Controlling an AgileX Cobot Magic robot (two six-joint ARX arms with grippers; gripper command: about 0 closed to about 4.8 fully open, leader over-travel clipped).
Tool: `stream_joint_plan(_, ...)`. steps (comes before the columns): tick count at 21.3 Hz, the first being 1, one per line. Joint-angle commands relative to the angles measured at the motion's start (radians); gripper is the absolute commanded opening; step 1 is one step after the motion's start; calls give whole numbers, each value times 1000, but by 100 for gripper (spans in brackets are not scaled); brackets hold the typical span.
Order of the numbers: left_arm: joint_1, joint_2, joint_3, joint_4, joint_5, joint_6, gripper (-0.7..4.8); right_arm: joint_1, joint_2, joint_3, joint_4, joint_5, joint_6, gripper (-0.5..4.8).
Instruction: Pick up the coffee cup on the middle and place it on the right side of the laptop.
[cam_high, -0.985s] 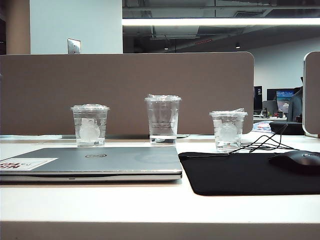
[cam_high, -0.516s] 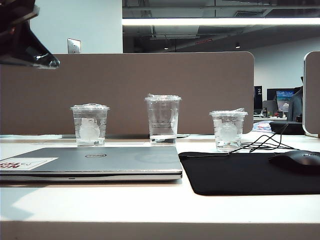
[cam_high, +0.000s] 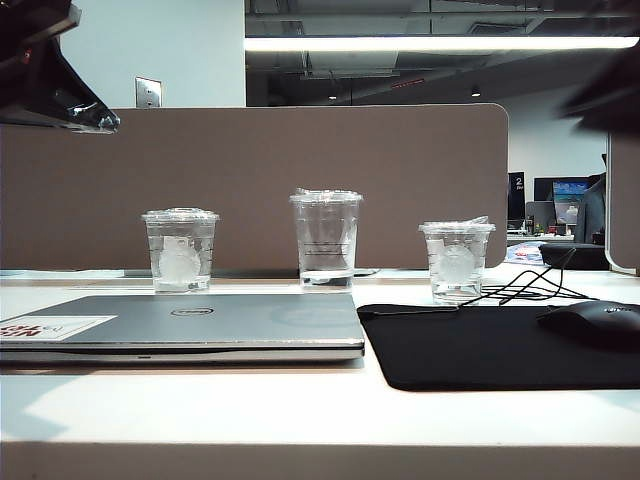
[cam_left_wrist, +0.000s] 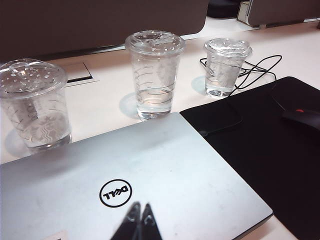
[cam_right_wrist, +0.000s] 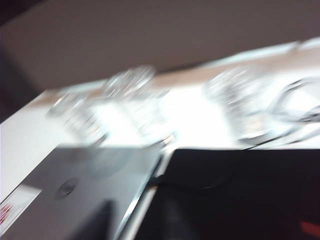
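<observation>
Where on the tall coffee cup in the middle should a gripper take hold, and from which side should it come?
Grip the coffee cup around its side wall below the flat lid, fingers on both flanks. It stands upright behind the laptop, so approach level from the front, probably with the right gripper, nearer the mouse mat. The left gripper hovers shut over the laptop.

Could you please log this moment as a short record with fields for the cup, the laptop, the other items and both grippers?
target: tall clear plastic coffee cup, upright behind laptop, untouched
laptop: slim silver-grey Dell laptop, closed, flat
neighbours: two shorter clear cups flanking; black mouse mat to laptop's right, carrying black mouse
left gripper: fingers together above laptop lid
right gripper: blurred, above laptop edge and mat; opening unclear
</observation>
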Motion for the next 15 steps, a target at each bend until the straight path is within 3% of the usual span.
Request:
stream_joint_plan(1, 1, -3, 5, 14, 0, 4, -5, 107, 324, 135, 245, -67, -6, 473)
stream_joint_plan(7, 0, -3, 5, 13, 0, 5, -5, 210, 887, 506, 341, -61, -97, 479)
stream_joint_plan(15, 1, -3, 5, 13, -1, 5, -5, 228, 1129, 726, 312, 5, -213, 479)
